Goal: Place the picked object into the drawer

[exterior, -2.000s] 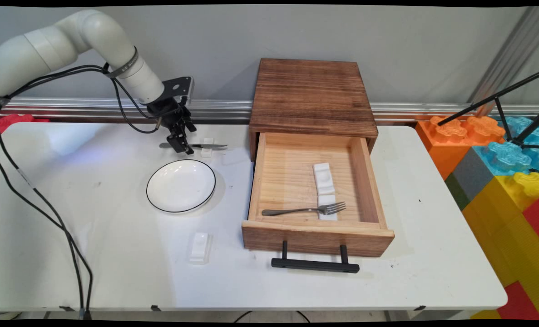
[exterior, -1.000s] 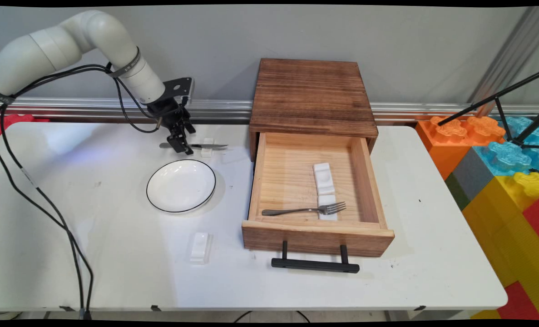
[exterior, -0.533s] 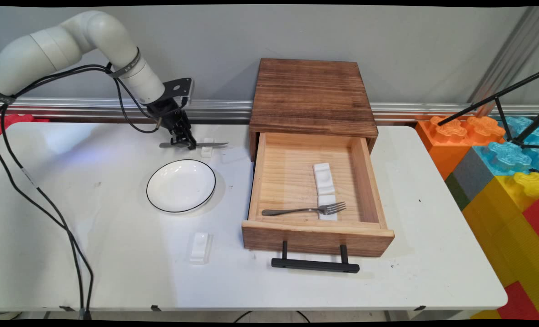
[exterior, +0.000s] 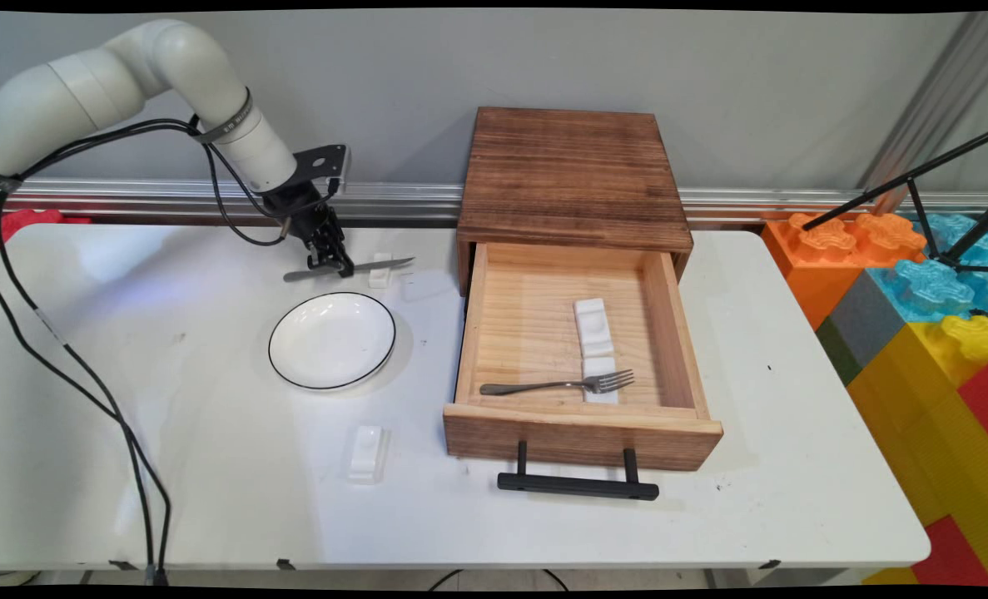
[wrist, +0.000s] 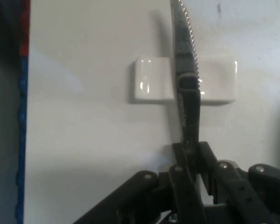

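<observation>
- The hand (exterior: 327, 259) hangs low over the far left part of the table (exterior: 211, 499), just behind the plate (exterior: 332, 339), with its two fingers (wrist: 183, 161) pressed together on the handle of a knife (exterior: 352, 269).
- In the hand view the fingers pinch the dark handle from both sides, and the serrated blade runs straight away from them and across a small white rest (wrist: 151, 85).
- In the main view the knife lies nearly level, its handle end towards the left and a little lower, and its blade tip pointing right towards the wooden drawer box (exterior: 573, 170).
- The blade passes over the rest (exterior: 379, 270), which sits just behind the plate's right rim; whether blade and rest touch cannot be told.
- The plate is white with a thin dark rim, lies flat on the table, and has nothing on it.
- A second white rest (exterior: 366, 452) lies on the table in front of the plate, well apart from it and towards the near edge.
- To the right of the plate the drawer (exterior: 494, 333) stands pulled out of the box, its black handle (exterior: 577, 482) facing the near side of the table.
- Inside the drawer a fork (exterior: 556, 384) lies crosswise near the front wall, with its tines resting on a white rest (exterior: 600, 368) and its handle pointing left.
- Another white rest (exterior: 593, 324) lies just behind that one, near the middle of the drawer floor.
- Black cables (exterior: 69, 349) trail from the arm (exterior: 136, 75) down across the table to the left of the plate.
- Coloured big blocks (exterior: 918, 333) stand well to the right of the plate, beyond the table's end.
</observation>
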### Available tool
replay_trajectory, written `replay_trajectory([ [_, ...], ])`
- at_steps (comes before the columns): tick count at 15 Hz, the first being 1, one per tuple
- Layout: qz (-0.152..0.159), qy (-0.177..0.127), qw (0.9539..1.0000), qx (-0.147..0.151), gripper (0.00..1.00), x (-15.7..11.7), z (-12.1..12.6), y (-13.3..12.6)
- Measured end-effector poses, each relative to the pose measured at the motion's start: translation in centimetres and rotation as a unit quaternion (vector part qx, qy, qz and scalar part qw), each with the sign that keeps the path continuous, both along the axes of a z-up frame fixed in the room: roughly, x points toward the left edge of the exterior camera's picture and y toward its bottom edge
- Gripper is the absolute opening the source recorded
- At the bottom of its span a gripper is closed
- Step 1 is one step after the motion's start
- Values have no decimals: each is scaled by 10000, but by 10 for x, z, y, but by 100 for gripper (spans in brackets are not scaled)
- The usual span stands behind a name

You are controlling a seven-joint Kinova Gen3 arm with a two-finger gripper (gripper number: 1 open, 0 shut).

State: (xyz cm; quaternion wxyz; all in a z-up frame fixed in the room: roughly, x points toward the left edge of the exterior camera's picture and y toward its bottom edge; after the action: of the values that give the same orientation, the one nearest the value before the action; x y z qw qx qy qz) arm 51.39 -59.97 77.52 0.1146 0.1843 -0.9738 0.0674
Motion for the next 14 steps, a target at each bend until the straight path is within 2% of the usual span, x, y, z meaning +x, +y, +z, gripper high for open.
replay_trajectory([
  [6, 14, 71, 10000, -47, 0, -2, 12, 4],
  [14, 105, 54, 9996, -239, 0, 2, 53, 23],
])
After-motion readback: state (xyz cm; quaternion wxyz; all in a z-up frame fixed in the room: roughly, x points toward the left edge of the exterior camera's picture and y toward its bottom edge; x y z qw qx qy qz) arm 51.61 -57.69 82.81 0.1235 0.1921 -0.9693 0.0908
